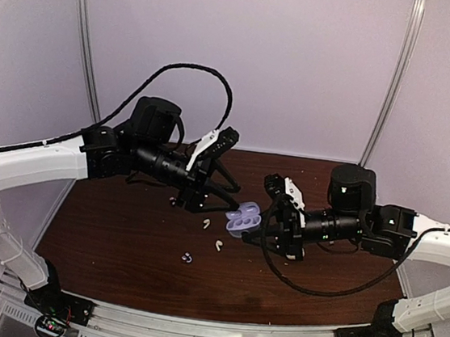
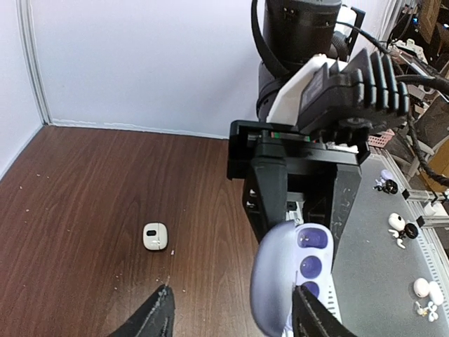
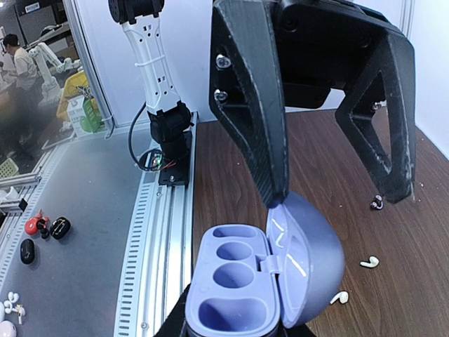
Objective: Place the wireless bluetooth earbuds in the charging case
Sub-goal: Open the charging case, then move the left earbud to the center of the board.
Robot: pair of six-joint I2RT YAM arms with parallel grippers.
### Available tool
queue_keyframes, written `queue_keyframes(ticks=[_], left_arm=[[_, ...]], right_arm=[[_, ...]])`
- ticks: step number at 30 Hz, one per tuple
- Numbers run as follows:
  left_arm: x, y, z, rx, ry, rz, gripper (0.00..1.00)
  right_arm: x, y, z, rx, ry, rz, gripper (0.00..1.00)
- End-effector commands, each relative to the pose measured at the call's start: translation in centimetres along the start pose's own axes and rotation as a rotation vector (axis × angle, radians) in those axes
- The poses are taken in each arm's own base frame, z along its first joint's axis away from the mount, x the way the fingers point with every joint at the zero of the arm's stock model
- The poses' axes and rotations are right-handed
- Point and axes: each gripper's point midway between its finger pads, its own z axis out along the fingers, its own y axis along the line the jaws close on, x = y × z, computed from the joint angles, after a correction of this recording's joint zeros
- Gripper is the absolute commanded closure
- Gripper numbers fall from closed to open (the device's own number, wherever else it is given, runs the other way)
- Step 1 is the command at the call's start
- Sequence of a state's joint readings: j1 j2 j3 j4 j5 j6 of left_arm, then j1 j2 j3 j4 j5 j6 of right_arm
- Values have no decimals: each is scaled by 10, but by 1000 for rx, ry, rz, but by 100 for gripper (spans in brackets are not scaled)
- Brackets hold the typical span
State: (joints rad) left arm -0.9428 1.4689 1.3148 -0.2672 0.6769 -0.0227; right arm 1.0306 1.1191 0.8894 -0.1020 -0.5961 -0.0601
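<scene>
The dark wooden tabletop [image 1: 119, 238] carries everything, and both arms reach in over its middle. The left arm [image 1: 39, 159] comes from the left and the right arm [image 1: 436, 241] from the right, so that their ends meet high above the wood.

The left gripper [image 3: 337, 198] has its black fingers [image 3: 259, 126] spread wide apart, holding nothing. One tip touches the upper edge of the case's open lid [image 3: 309, 256].

The right gripper [image 1: 257, 229] has its fingers pressed onto the bluish-purple charging case [image 1: 243, 218], holding it high above the tabletop between the two arms. The lid is swung back and the moulded wells face up.

A small white pod [image 2: 156, 236] lies alone on the wood, well apart from the case.

Two white earbuds [image 1: 206, 223] lie on the tabletop below the case, on the left arm's side. A bluish-purple earbud [image 1: 187, 257] lies nearer the bases. Another dark earbud [image 3: 377, 203] lies on the tabletop, far below the left gripper.
</scene>
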Motion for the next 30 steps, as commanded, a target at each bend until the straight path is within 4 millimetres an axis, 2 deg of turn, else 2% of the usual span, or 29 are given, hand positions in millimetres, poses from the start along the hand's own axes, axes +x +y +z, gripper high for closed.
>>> queue_keyframes(ticks=[1,4,6,8,10,14,17,21,24,30], left_arm=[[-31,11,-35,-76,-125,37,39],[-31,23,-51,-117,-147,16,37],[-26,37,-60,-179,-150,-16,36],[-13,61,-70,-268,-140,-70,35],[8,91,-78,-372,-106,-149,34],[70,157,-99,-581,-37,-398,40],[115,185,-110,-679,5,-530,45],[164,211,-117,-833,167,-600,50],[183,228,-118,-894,248,-621,53],[201,265,-119,-902,333,-638,56]], right_arm=[[-7,-2,-11,14,-62,9,100],[-4,-8,-15,23,-79,31,100],[0,-11,-17,30,-77,38,100],[-4,-13,-20,36,-109,59,100],[-2,-16,-23,40,-129,74,100],[0,-18,-27,45,-157,96,100],[4,-19,-29,52,-161,110,100],[9,-20,-32,55,-158,118,100],[11,-20,-31,54,-158,122,100],[14,-18,-31,38,-158,124,100]])
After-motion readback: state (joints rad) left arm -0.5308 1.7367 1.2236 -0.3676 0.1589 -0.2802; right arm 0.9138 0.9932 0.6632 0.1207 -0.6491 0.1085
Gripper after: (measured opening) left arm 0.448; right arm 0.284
